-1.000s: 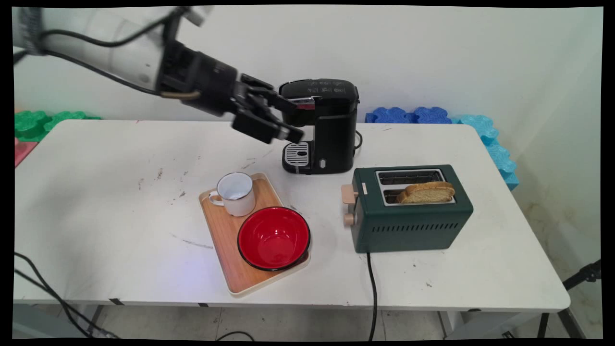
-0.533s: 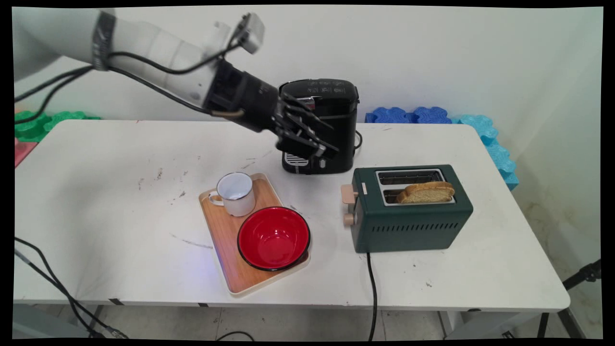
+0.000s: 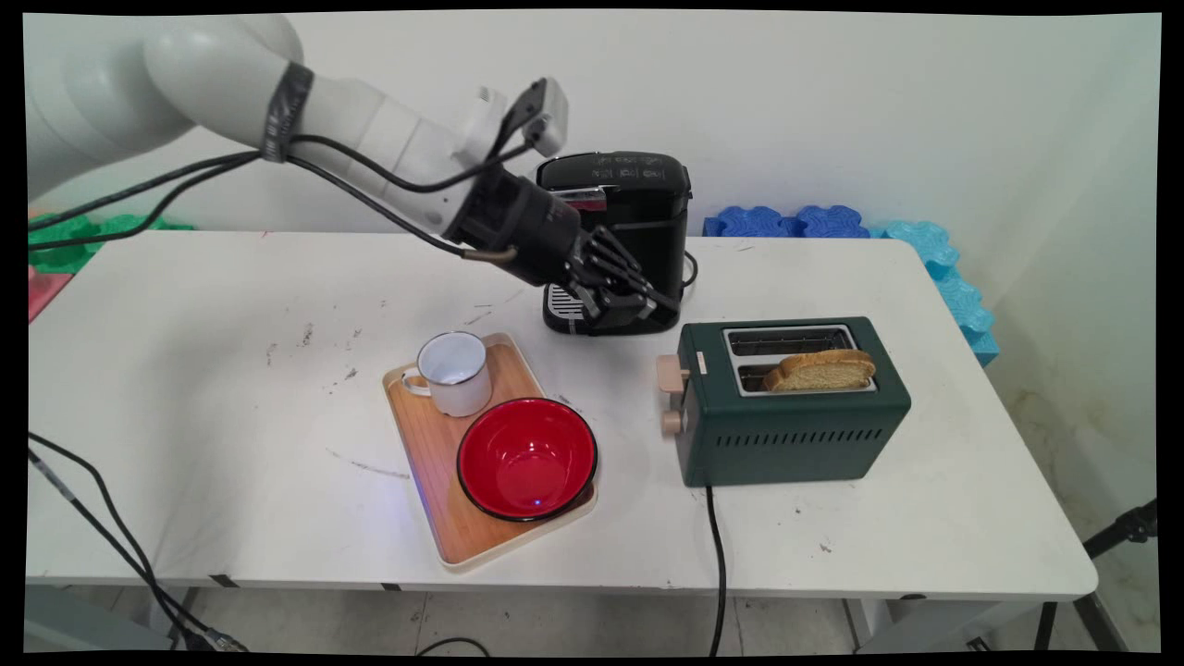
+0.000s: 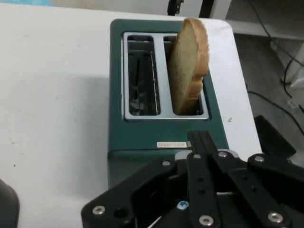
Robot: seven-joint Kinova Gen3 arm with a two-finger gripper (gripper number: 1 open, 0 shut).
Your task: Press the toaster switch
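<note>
On the counter, a tray carries a mug and a red bowl. Behind them, the gripper hangs before the coffee maker, fingers drawn together, holding nothing. Just right of it stands a green toaster, one slice of bread upright in its near slot.

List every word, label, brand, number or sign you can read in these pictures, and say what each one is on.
None can be read.
Coffee machine: pale markings on its top panel, too small to read.
Toaster: a small strip label near its slots, too blurred to read.
Arm, mug, bowl, tray: no lettering visible.
</note>
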